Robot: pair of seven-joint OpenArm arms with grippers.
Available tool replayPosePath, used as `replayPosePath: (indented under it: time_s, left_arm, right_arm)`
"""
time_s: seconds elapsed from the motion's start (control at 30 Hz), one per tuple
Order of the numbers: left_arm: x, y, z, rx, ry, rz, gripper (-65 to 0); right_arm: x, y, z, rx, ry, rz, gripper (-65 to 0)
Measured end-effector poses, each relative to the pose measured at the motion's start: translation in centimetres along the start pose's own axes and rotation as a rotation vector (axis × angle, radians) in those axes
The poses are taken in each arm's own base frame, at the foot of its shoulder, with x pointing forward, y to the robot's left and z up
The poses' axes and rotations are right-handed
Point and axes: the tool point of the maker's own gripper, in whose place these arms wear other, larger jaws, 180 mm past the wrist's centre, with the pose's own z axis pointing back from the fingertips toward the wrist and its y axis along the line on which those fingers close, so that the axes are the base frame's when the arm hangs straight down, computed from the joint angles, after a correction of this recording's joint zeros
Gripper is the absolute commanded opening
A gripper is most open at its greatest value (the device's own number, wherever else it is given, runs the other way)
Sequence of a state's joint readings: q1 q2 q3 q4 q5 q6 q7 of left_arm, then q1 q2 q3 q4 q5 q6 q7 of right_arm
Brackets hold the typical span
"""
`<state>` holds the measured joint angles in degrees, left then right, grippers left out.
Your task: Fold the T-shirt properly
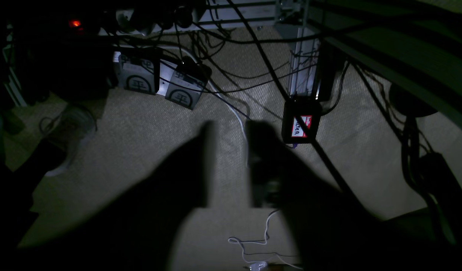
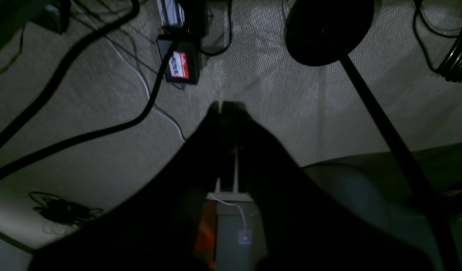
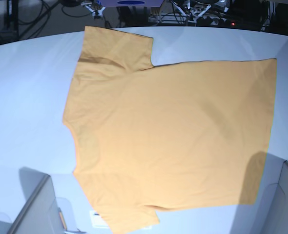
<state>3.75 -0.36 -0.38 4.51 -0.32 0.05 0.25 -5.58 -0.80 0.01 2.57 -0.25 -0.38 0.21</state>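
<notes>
Shirt [image 3: 173,131] flat on bench [image 3: 31,97], long axis crosswise between arms, ahead of both. Left hand [image 1: 232,131] partly open, empty, nearer near sleeve; right hand [image 2: 227,107] closed, empty, nearer hem. Next reach probably forward and inward.

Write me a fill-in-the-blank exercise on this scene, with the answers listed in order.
1. The T-shirt is ____ in colour.
2. In the left wrist view, the fingers of the left gripper stand ____.
3. In the right wrist view, the fingers of the right gripper are ____.

Missing words: orange-yellow; apart; closed.
</notes>
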Motion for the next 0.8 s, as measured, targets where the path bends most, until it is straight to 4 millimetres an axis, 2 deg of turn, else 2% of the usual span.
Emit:
replayPosePath:
  time_s: [0.07, 0.1, 0.2, 0.27, 0.37, 0.4, 0.6, 0.8]
  left_arm:
    - [-0.2, 0.0, 0.0, 0.000, 0.003, 0.000, -34.2]
    - [-0.4, 0.0, 0.0, -0.001, 0.006, 0.000, -34.2]
    - [-1.2, 0.0, 0.1, 0.000, 0.018, -0.001, -38.8]
    - [-1.4, -0.1, 0.1, -0.001, 0.022, -0.001, -45.4]
    - [-1.4, 0.0, 0.1, -0.001, 0.021, -0.005, -62.7]
    - [-1.2, 0.0, 0.1, -0.001, 0.017, -0.005, -65.0]
    - [-1.4, 0.0, 0.1, 0.002, 0.021, -0.011, -65.0]
    - [-2.8, 0.0, 0.1, 0.001, 0.046, -0.014, -65.0]
  right_arm:
    - [-0.1, 0.0, 0.0, 0.001, 0.002, 0.000, -65.0]
    - [-0.1, 0.0, 0.0, 0.001, 0.003, 0.000, -65.0]
    - [0.0, 0.0, 0.0, 0.001, 0.001, 0.000, -65.0]
    - [0.0, 0.0, 0.0, 0.001, 0.001, 0.000, -65.0]
    - [-0.2, 0.0, 0.0, 0.001, 0.003, 0.000, -65.0]
    - [-0.3, 0.0, 0.0, 0.000, 0.005, 0.000, -65.0]
    - [-0.2, 0.0, 0.0, 0.001, 0.004, 0.000, -65.0]
    - [-0.2, -0.5, 0.0, -0.004, 0.003, 0.000, -65.0]
